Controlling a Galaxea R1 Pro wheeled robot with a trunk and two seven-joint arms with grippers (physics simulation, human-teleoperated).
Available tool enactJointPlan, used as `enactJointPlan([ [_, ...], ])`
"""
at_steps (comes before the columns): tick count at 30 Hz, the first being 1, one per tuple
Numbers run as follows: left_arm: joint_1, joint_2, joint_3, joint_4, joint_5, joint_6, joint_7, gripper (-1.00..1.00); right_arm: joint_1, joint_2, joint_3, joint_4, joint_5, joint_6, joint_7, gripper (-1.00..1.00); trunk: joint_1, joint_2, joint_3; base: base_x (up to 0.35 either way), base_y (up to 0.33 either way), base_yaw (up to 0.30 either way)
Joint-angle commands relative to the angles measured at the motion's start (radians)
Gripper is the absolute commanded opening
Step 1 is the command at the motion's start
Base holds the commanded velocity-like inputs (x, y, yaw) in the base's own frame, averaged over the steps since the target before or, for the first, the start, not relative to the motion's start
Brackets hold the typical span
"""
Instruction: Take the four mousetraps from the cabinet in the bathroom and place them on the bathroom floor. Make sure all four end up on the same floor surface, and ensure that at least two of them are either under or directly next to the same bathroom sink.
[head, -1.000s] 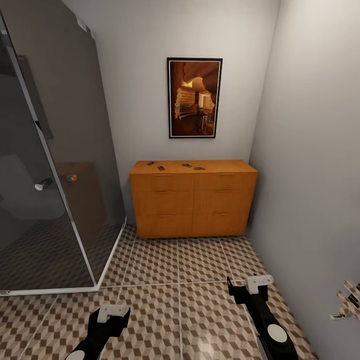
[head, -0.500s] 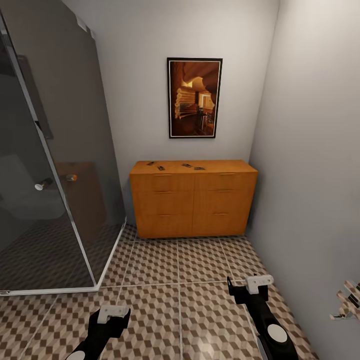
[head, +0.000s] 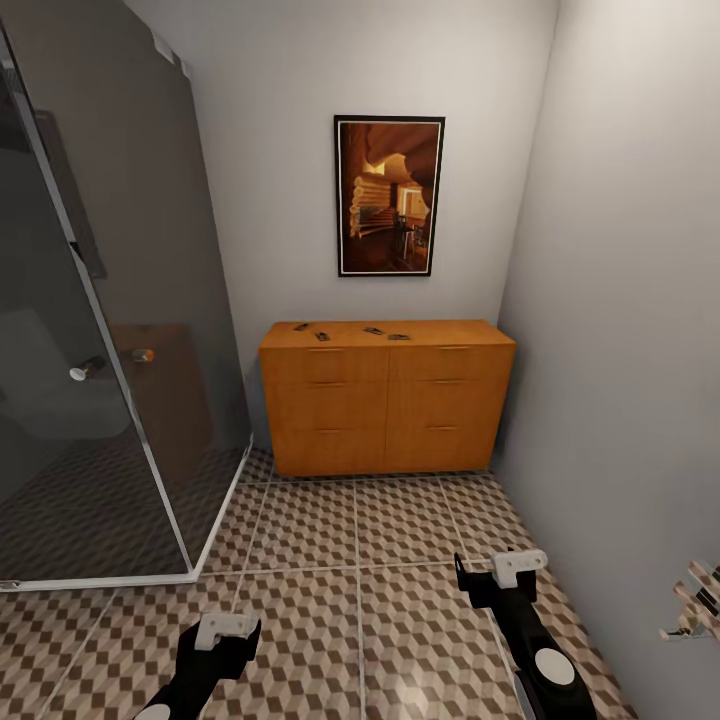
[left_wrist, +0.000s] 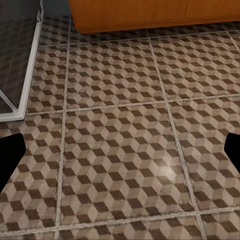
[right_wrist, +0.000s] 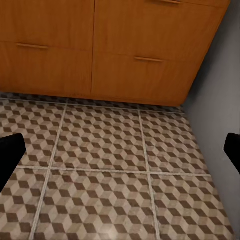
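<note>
The orange-brown cabinet (head: 386, 400) stands against the far wall, its drawers closed. Several small mousetraps lie on its top, among them one (head: 300, 326) at the left, one (head: 374, 330) near the middle and one (head: 398, 336) beside it. Both my grippers hang low over the patterned bathroom floor (head: 330, 530), well short of the cabinet. My left gripper (head: 222, 640) is open with nothing in it, its fingertips (left_wrist: 10, 155) spread wide. My right gripper (head: 500, 582) is also open and empty, and looks at the cabinet's drawer fronts (right_wrist: 100, 55). The bathroom sink is out of view.
A dark glass shower enclosure (head: 100, 350) with a white base rail (left_wrist: 31, 65) fills the left side. A grey wall (head: 620, 350) closes the right, close to my right arm. A framed picture (head: 389, 195) hangs above the cabinet.
My left gripper has sunk very slightly. Everything else is as before.
</note>
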Motion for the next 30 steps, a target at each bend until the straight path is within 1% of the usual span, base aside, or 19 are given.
enactJointPlan([
  [1, 0.0, 0.001, -0.001, -0.002, -0.001, 0.005, 0.0, 1.0, 0.0, 0.0, 0.001, -0.002, 0.01, 0.007, -0.002, 1.0, 0.0, -0.001, -0.001, 0.0, 0.0, 0.0],
  [16, 0.0, -0.004, -0.002, -0.005, 0.001, 0.007, -0.002, 1.0, 0.0, 0.0, 0.002, -0.002, 0.009, 0.007, -0.002, 1.0, 0.0, -0.001, -0.001, 0.018, 0.0, 0.0],
  [22, 0.0, -0.006, -0.003, -0.005, 0.003, 0.008, -0.002, 1.0, 0.0, 0.0, 0.002, -0.002, 0.009, 0.007, -0.001, 1.0, 0.0, -0.001, -0.001, 0.206, 0.0, 0.0],
  [30, 0.0, -0.008, -0.003, -0.001, 0.003, 0.008, 0.0, 1.0, 0.0, 0.002, 0.002, -0.002, 0.009, 0.007, -0.001, 1.0, 0.0, -0.001, -0.001, 0.304, 0.0, 0.0],
])
